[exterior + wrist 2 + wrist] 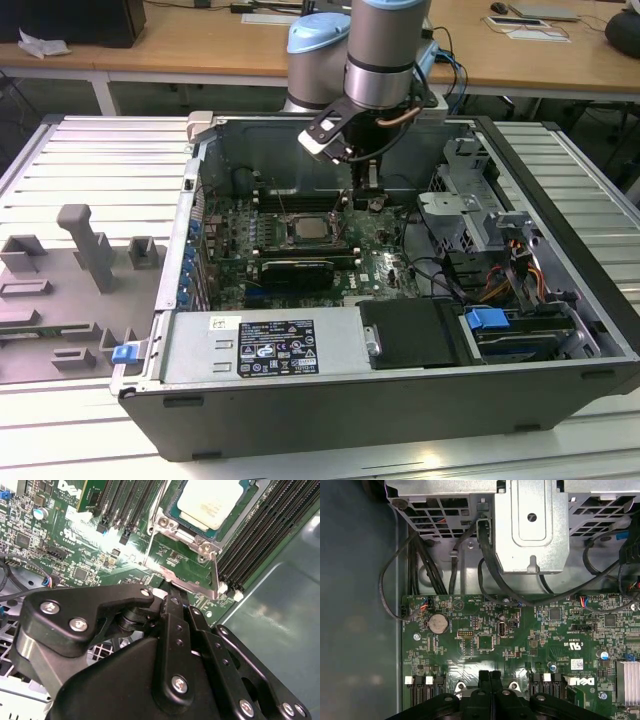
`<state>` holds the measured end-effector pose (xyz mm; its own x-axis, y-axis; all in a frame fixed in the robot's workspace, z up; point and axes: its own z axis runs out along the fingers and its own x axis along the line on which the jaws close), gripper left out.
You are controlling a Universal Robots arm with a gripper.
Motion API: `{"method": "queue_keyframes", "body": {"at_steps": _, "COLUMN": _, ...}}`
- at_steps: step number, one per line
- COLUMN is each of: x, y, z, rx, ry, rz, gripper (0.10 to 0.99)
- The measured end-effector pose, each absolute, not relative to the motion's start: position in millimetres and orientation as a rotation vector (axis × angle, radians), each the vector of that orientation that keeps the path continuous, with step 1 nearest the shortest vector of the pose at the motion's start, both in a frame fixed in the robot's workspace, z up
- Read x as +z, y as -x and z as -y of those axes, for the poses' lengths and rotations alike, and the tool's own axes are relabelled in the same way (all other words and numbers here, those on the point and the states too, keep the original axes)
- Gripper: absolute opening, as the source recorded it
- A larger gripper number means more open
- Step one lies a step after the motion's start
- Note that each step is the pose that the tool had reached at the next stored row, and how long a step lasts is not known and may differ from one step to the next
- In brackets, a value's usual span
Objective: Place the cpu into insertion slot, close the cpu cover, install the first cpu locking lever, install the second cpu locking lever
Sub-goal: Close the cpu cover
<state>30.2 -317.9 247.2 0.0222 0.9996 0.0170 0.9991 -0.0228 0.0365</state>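
Observation:
The cpu [210, 500] lies flat in the insertion slot [172, 524], its pale metal top facing up; in the exterior view the cpu [305, 228] sits mid-board. The cpu cover [200, 585], a thin silver frame, stands tilted open from its hinge, and green board shows through its window. My gripper [167, 587] is shut, with its black fingertips at the cover's free edge. They do not pinch the edge; whether they touch it is unclear. In the first wrist view the gripper [490, 675] shows its two fingers pressed together. Seen from outside, the gripper [366, 190] hangs just to the exterior view's right of the socket.
Long black memory slots [260, 535] flank the socket. A metal drive cage [532, 525] with black cables stands beside the board. A black card [295, 270] lies in front of the socket, and the power supply [260, 345] fills the case front. A grey fixture [80, 260] sits outside.

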Motion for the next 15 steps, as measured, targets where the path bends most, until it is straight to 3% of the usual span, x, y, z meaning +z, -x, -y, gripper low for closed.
{"method": "queue_keyframes", "body": {"at_steps": 15, "x": 247.1, "y": -23.6, "z": 317.9, "rx": 0.059, "ry": -2.236, "rz": -2.186, "gripper": 0.106}}
